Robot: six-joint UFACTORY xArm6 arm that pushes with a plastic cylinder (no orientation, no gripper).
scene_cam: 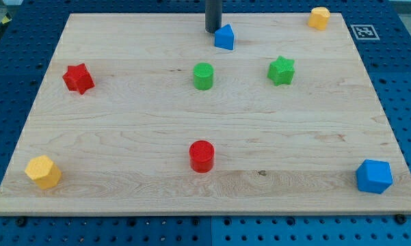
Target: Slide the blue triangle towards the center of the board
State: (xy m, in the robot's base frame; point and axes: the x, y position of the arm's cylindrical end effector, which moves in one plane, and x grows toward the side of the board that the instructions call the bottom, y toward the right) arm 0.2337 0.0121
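My tip (213, 31), the lower end of the straight dark rod, stands on the pale wooden board (123, 137) near the middle of its top edge, just beside the small blue triangular block (224, 37), on that block's upper-left side; whether the two actually touch cannot be told. There are no jaws on this arm, only the rod, so nothing is gripped. The blue triangle sits close to the view's top, a little right of the board's midline. Below it, toward the centre, stands the green cylinder block (203, 76), and to the right of that, well apart from it, lies the green star-shaped block (282, 70). The red star-shaped block (78, 78) lies near the left edge. The red cylinder block (202, 156) stands lower down, near the midline. A yellow faceted block (43, 171) sits in the bottom-left corner, a smaller yellow faceted block (319, 18) in the top-right corner, and a blue faceted block (374, 176) in the bottom-right corner. The board rests on a blue perforated table (7, 82).
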